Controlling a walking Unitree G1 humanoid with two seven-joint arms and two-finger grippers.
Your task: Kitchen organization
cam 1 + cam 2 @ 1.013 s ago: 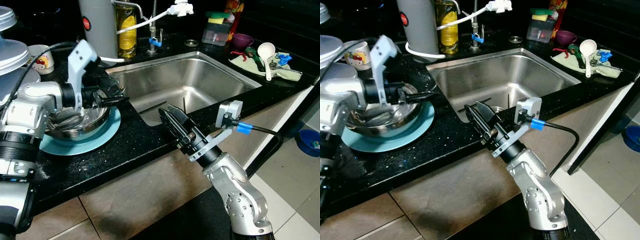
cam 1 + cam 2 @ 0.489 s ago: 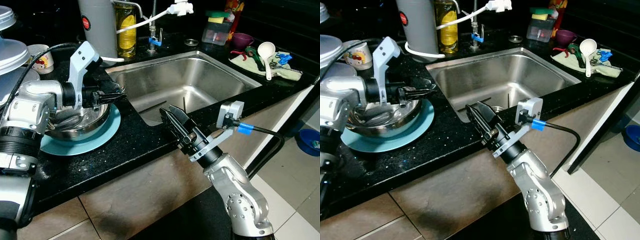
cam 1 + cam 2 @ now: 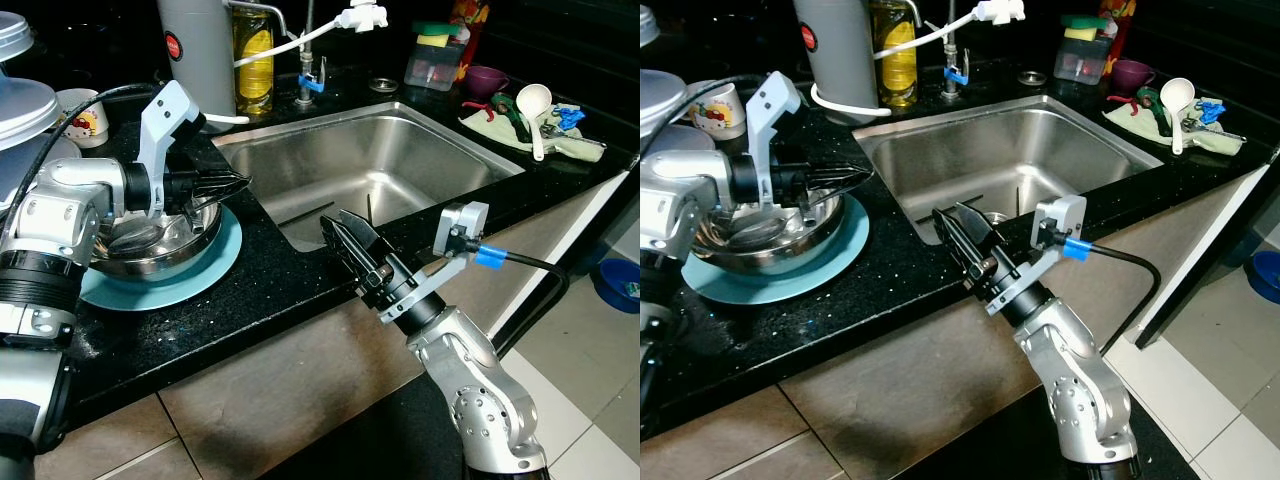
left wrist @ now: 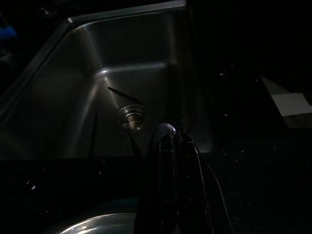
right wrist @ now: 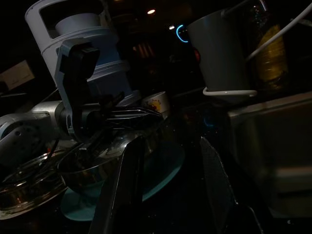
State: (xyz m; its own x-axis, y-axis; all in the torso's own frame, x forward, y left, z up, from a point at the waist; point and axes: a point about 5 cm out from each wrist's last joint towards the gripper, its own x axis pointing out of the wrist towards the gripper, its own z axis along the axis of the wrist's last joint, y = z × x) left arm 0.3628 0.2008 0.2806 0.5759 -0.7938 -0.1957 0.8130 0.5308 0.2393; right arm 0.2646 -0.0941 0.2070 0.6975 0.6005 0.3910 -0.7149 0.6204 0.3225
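A steel bowl (image 3: pixel 160 238) sits on a light blue plate (image 3: pixel 175 285) on the black counter, left of the sink (image 3: pixel 380 160). My left gripper (image 3: pixel 238 181) hovers just over the bowl's right rim, pointing toward the sink. It is shut on a thin metal utensil (image 4: pixel 165 129), whose shiny end shows at the fingertips. My right gripper (image 3: pixel 345 232) is open over the counter's front edge by the sink's near corner, with nothing between its fingers. In the right wrist view it points at the bowl and the left gripper (image 5: pixel 144 114).
A grey canister (image 3: pixel 195 50), a yellow oil bottle (image 3: pixel 252 45) and the tap (image 3: pixel 305 70) stand behind the sink. White dishes (image 3: pixel 20 100) and a mug (image 3: pixel 85 115) are at the far left. A white ladle (image 3: pixel 530 105) lies on a cloth at the right.
My left gripper has stayed just over the bowl's rim, still shut on the utensil. The right arm has hardly moved.
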